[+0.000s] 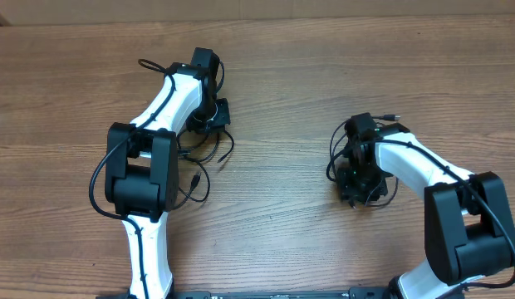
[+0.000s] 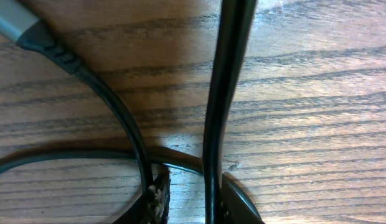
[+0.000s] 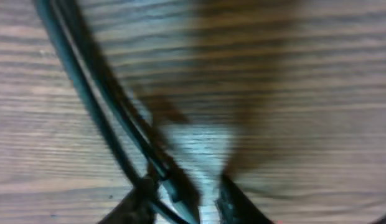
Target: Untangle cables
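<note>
Two bunches of thin black cables (image 2: 223, 93) lie well apart on the wooden counter (image 1: 282, 83), one under each arm. The left hand (image 1: 204, 122) sits low over the left bunch, its fingers drawn close but not yet shut on a single cord that rises taut toward the wrist camera. A second cord with a grey plug (image 2: 9, 18) curves just beside it, and a third loop crosses under both.

The right hand (image 1: 355, 178) is down in the other bunch, where two cords run side by side past one fingertip. That view is blurred, and it is unclear whether the fingers have closed on them.

The cords look light, limp and smooth, likely to slide through a loose grip and to drag their neighbours along wherever they cross. The stiffer stretch just behind a plug seems the surest place to take hold, since an end can be fed back through a loop.

Nothing else lies on the counter. The main obstacles appear to be the arms' own thicker wires and the loops beneath the left elbow.
</note>
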You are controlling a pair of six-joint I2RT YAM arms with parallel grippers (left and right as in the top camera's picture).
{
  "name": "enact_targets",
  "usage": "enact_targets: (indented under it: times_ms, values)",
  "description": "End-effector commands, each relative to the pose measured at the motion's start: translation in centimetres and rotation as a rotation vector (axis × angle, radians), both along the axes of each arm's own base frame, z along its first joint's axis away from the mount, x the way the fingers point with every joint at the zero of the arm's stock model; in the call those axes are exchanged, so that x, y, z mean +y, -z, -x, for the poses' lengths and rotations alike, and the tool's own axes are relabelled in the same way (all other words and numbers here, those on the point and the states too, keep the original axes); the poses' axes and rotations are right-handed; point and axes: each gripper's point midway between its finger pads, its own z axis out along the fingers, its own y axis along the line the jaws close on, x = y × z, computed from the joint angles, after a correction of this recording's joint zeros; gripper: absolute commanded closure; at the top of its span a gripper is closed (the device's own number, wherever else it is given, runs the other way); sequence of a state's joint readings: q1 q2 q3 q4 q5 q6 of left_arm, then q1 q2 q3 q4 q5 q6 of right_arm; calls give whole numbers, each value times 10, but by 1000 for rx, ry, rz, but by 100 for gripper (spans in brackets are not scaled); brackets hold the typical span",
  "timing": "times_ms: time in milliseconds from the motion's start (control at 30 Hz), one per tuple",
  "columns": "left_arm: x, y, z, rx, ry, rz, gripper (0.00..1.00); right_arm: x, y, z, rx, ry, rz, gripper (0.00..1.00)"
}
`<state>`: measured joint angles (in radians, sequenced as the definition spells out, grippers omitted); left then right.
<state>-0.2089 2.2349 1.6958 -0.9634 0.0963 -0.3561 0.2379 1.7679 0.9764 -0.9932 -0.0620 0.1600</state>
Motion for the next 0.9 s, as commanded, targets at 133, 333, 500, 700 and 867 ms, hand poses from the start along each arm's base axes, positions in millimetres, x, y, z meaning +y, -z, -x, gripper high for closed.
enact_targets:
  times_ms: [133,333,500,700,867]
  values:
    - [-6,23,15,63,32,13,77,7,10,3,-11,218,78,91]
    - [-7,23,15,63,31,13,66,22,16,2,-48,247,72,96]
    - [-7,23,14,60,31,14,67,43,22,0,-61,239,-27,96]
    - [-10,23,8,32,34,20,68,54,23,-1,-54,244,-92,96]
    - [-10,23,7,31,35,21,71,56,23,0,-47,275,-95,96]
